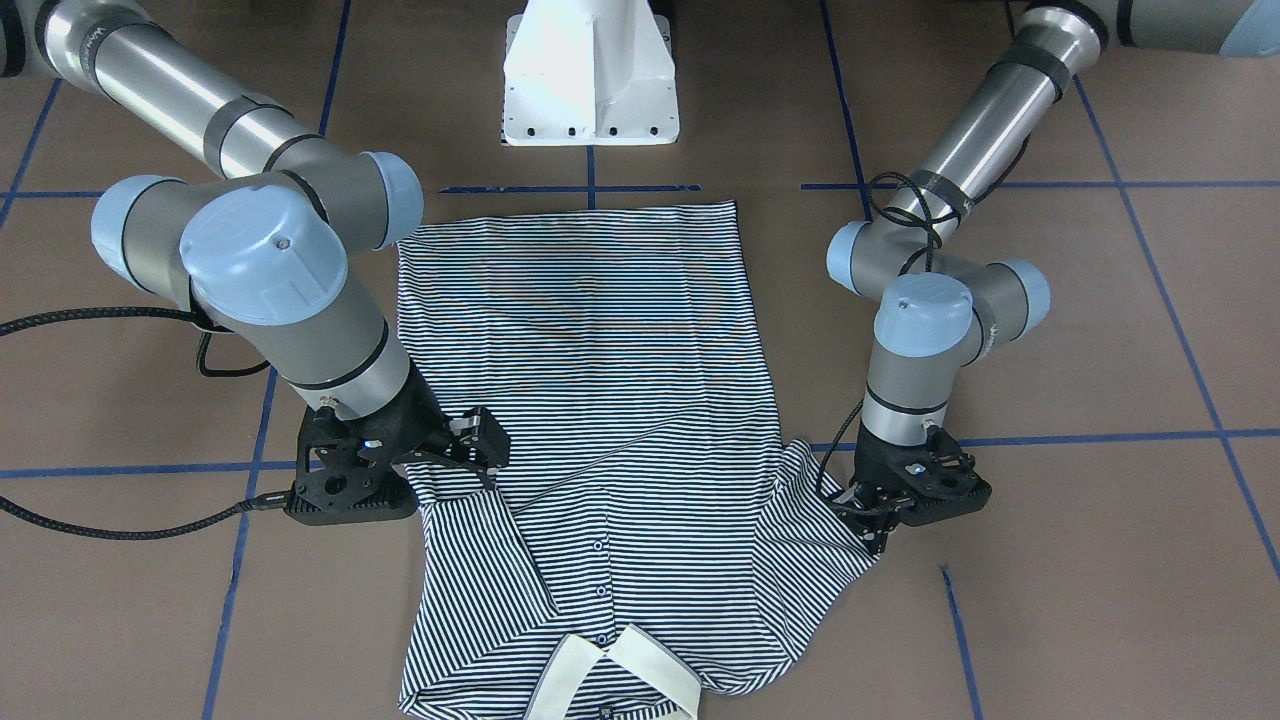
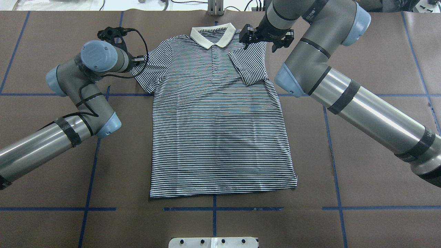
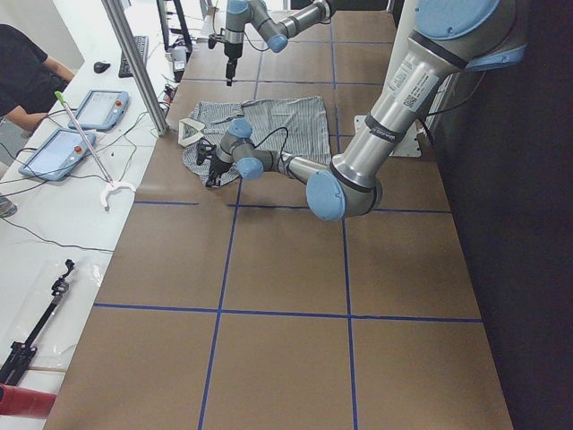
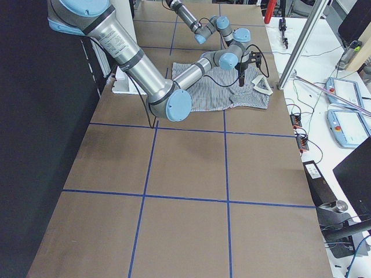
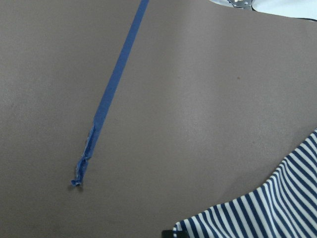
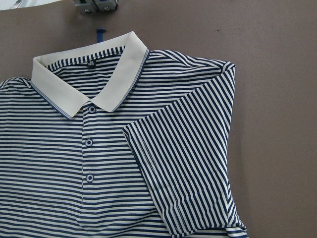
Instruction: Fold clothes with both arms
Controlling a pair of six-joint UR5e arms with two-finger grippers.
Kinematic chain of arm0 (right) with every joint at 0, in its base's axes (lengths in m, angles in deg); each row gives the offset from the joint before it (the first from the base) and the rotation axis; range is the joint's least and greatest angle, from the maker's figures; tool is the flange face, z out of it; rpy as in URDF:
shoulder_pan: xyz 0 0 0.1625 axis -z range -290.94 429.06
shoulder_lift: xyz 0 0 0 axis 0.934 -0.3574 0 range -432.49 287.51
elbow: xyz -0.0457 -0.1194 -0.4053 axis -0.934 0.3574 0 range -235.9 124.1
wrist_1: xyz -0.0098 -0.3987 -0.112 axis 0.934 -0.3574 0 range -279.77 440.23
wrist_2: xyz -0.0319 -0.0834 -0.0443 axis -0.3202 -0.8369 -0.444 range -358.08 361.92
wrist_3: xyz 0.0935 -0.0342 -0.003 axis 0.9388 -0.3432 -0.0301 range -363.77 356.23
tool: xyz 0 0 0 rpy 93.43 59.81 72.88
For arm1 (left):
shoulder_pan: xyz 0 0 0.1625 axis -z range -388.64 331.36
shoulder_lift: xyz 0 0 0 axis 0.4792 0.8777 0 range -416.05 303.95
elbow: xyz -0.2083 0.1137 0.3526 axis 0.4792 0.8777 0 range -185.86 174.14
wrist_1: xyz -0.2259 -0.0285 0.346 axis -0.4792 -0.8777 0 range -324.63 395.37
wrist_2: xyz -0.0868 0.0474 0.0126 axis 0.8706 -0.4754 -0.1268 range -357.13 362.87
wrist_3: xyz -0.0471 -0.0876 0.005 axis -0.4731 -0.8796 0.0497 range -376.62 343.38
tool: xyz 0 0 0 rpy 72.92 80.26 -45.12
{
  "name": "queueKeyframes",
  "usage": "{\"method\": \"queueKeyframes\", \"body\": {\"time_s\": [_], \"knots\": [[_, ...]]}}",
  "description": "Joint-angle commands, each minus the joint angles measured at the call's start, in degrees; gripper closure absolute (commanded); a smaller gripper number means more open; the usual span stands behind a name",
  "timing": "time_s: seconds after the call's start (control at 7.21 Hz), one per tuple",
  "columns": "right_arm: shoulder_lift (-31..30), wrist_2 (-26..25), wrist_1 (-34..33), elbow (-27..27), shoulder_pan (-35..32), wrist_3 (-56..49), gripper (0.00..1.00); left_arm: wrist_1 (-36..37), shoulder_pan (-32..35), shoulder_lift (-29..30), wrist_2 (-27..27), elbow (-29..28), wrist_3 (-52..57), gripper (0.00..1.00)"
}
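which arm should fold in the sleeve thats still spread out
Left. The left gripper sits right at the edge of the spread sleeve, on its own side of the polo shirt. The right gripper is at the other shoulder, by the sleeve already folded onto the chest.

The left silver-grey jointed metal arm [image 2: 34, 146] and the right silver-grey jointed metal arm [image 2: 372, 115] share polished tubes, matte grey elbows and round light-blue caps; black bands ring the tubes; braided black cable [image 1: 100, 316] loops near each wrist; white angular pedestal base [image 1: 590, 75], bolt-holed.
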Motion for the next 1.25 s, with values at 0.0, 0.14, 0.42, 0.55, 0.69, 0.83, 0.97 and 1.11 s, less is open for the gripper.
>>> {"method": "queueKeyframes", "body": {"time_s": [0.0,0.14,0.42,0.55,0.69,0.83,0.97,1.11], "knots": [[-0.02,0.00,0.00,0.00,-0.01,-0.01,0.00,8.29,0.06,1.31,2.51,7.05,-0.33,1.00],[-0.02,0.00,0.09,0.00,-0.10,-0.01,0.00,12.36,-0.03,4.97,4.09,7.36,-2.08,1.00],[-0.46,0.00,0.09,-0.26,-0.01,0.07,0.00,12.32,-2.82,14.00,3.76,-0.22,-10.76,1.00],[-0.46,0.00,0.09,-1.22,-0.01,0.34,0.00,11.62,-4.41,17.80,3.50,-6.20,-13.32,1.00],[-1.24,0.00,0.09,-2.01,-0.10,0.60,0.00,9.78,-4.42,18.27,3.41,-7.39,-13.43,1.00],[-2.73,0.00,0.09,-3.41,-0.01,0.52,0.00,8.37,-4.34,18.37,3.32,-7.93,-13.43,1.00],[-3.35,0.00,0.17,-3.95,-0.01,0.51,0.00,6.71,-4.33,18.37,3.32,-8.63,-13.43,1.00],[-3.62,-0.09,0.18,-3.96,-0.01,0.43,0.00,5.21,-4.33,18.28,3.32,-9.24,-13.26,0.68]]}}
